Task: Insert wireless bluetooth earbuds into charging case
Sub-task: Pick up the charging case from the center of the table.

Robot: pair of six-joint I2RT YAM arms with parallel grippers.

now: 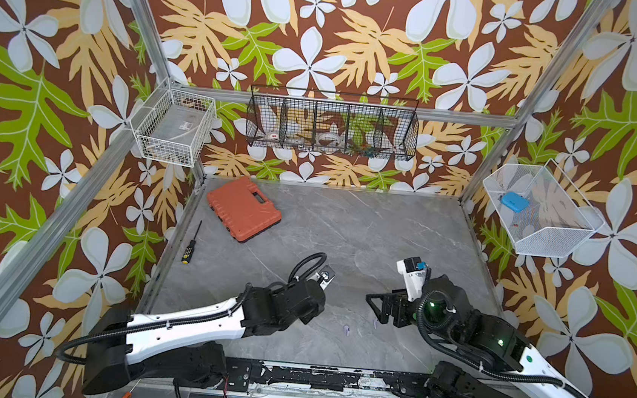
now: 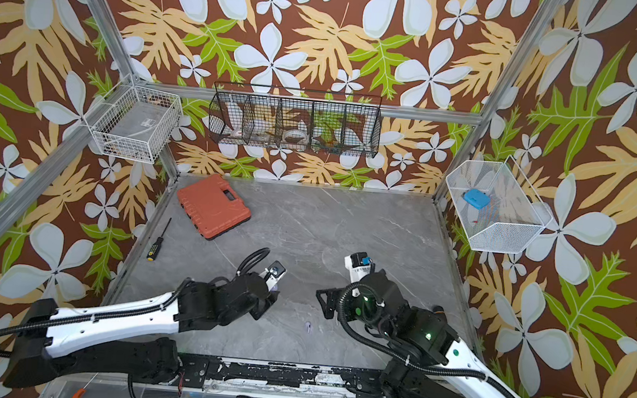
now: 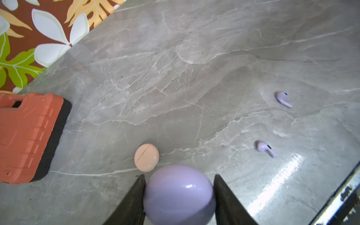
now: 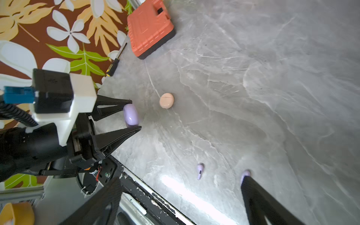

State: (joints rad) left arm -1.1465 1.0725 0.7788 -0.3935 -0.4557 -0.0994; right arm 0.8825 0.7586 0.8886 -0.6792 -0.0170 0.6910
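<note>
The left gripper is clamping the lavender charging case; the right gripper, fingers wide apart, is hovering by two lavender earbuds lying toward the table's six o'clock.

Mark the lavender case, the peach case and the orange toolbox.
lavender case (image 3: 179, 194), left wrist view, middle of shell
peach case (image 3: 148, 158), left wrist view, beside its seam
orange toolbox (image 1: 243, 209), in a top view, lid centre
</note>
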